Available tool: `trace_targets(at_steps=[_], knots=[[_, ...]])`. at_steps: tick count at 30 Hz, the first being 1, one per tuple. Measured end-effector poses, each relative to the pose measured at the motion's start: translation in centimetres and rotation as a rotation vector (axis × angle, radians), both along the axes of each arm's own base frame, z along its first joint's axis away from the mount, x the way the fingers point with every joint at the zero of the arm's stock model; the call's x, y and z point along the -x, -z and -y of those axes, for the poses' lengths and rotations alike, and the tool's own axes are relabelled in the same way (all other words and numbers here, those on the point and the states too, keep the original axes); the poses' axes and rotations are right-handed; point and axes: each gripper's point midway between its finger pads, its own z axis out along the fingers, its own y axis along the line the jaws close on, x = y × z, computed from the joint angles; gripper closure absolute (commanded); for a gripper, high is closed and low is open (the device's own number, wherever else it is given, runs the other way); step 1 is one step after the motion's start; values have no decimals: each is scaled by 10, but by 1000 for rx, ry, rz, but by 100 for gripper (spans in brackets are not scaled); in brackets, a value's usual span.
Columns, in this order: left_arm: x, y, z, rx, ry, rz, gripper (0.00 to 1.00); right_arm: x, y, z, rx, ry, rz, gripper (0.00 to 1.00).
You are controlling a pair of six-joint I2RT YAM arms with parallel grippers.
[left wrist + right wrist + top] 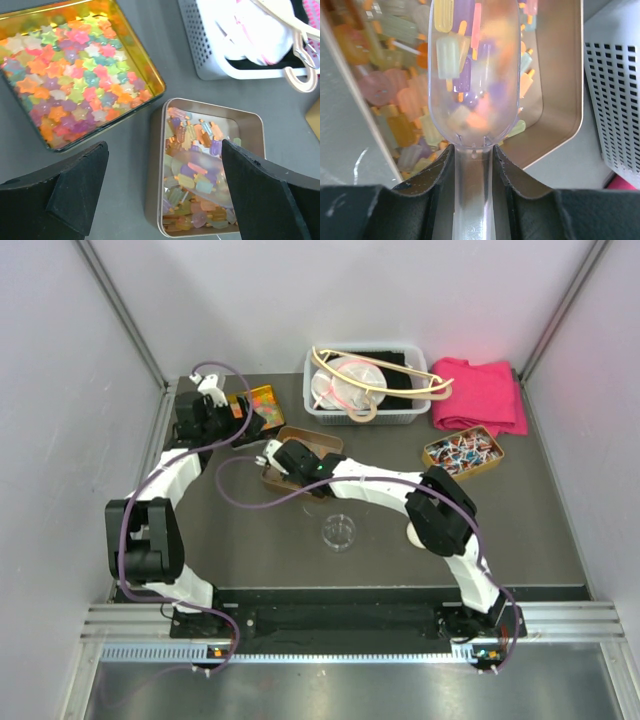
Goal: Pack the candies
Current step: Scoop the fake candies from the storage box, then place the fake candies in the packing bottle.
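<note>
Three tins, one basket and one dish on the counter (pixel 260 540).

(a) Rose-coloured tin (pixel 154 175), left of centre: holds the candies (pixel 195 135), translucent lolly-shaped pieces in orange, yellow, pink and lilac, too many to count. A clear scoop (pixel 472 120) lies over them, its bowl loaded with more.

(b) Gold tin (pixel 148 60), towards the far left corner: filled with star-shaped sweets (pixel 70 75).

(c) Second gold tin (pixel 499 452), near the right edge: wrapped sweets (pixel 462 452) in blue, red and white.

(d) White perforated basket (pixel 400 416), mid far edge: pale hangers (number unclear), a white item and dark fabric. A pink cloth (pixel 480 395) lies beside it in the far right corner.

(e) Clear round dish (pixel 339 531), centre, towards the near edge.

The top view alone shows (e), but the right arm hides most of (a). The left wrist view shows the contents of (a) and (b) side by side, with the left pincer (pixel 165 165) spread wide, grasping nothing. Only the right wrist view shows the right pincer (pixel 472 155) clenched on the scoop's handle.
</note>
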Motion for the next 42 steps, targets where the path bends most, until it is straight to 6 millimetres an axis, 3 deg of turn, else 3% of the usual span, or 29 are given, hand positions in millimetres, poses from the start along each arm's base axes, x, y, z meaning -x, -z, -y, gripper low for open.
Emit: trace_targets(at_steps=[6,11,19,22,28,33,36,42], knots=[[3,-4,8,14,53,12,1,-9,-3,11,-38,26,-31,100],[3,-9,11,-3,91,36,1,-4,-22,23,-81,1,-78,100],[10,-15,9,-4,136,46,1,36,-82,58,-140,-164,-116,100],[14,-14,12,-1,166,34,1,60,-90,76,-115,-239,-145,100],[28,-7,19,-23,249,-10,1,110,-74,123,-13,-353,-239,100],[39,-2,21,-56,310,-30,1,141,-58,158,62,-395,-296,100],[44,3,20,-69,329,-45,1,150,-55,172,106,-409,-306,100],[49,8,18,-95,341,-64,1,155,-57,183,212,-429,-270,100]])
